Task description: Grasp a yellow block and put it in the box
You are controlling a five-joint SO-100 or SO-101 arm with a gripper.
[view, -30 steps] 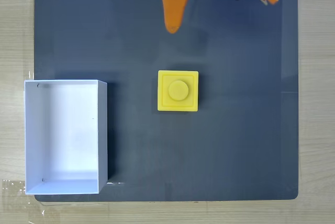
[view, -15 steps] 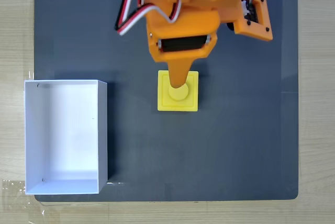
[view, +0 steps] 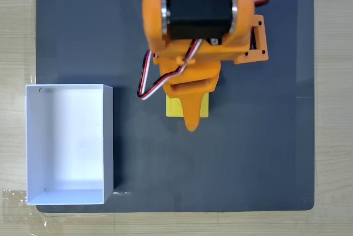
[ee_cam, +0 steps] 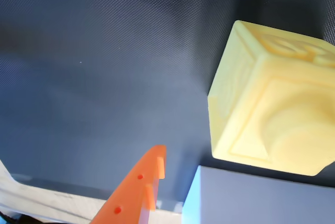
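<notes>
Orange plastic end effector [view: 191, 123] hangs over our bright yellow studded cube [view: 203, 109]; its jaws are wide apart. Off-centre descent could nudge it sideways, away from the white open-topped box [view: 108, 137].

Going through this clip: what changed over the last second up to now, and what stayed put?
In the fixed view the arm swept down from the top edge over the mat, and its orange finger now reaches past the yellow block, covering most of it. No grasp is visible; the wrist view shows the block apart from a finger tip. The block and the white box have not moved on the grey mat.
</notes>
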